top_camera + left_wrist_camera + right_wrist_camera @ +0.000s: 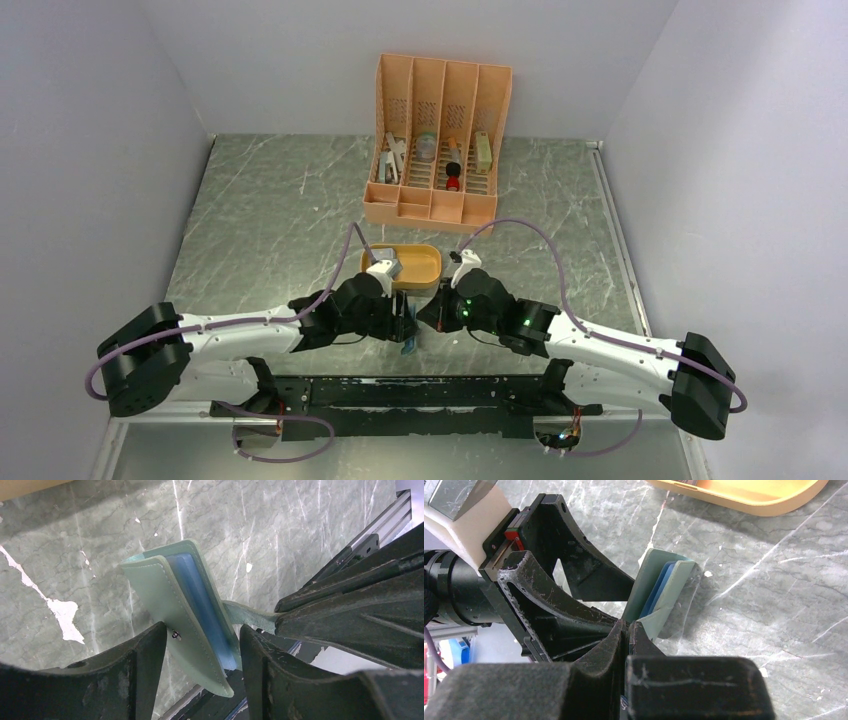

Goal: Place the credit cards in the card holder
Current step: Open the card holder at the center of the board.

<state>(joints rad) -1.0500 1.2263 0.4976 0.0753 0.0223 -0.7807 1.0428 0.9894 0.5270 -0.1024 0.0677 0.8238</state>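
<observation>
The grey-green card holder (170, 590) stands on edge, partly open, with a blue layer (200, 600) between its flaps; I cannot tell whether that layer is a card or the lining. My left gripper (202, 630) is partly open around it, one finger beside each outer flap. My right gripper (628, 625) is shut on a thin grey-green flap (649, 622) of the holder (671, 582). In the top view both grippers, left (403, 325) and right (428, 314), meet over the holder (411, 340) near the table's front edge. No loose credit card is clearly visible.
An orange oval tray (430, 262) lies just behind the grippers and also shows in the right wrist view (749, 502). A tall orange slotted organizer (437, 205) with small items stands at the back. A black rail (400, 392) runs along the near edge.
</observation>
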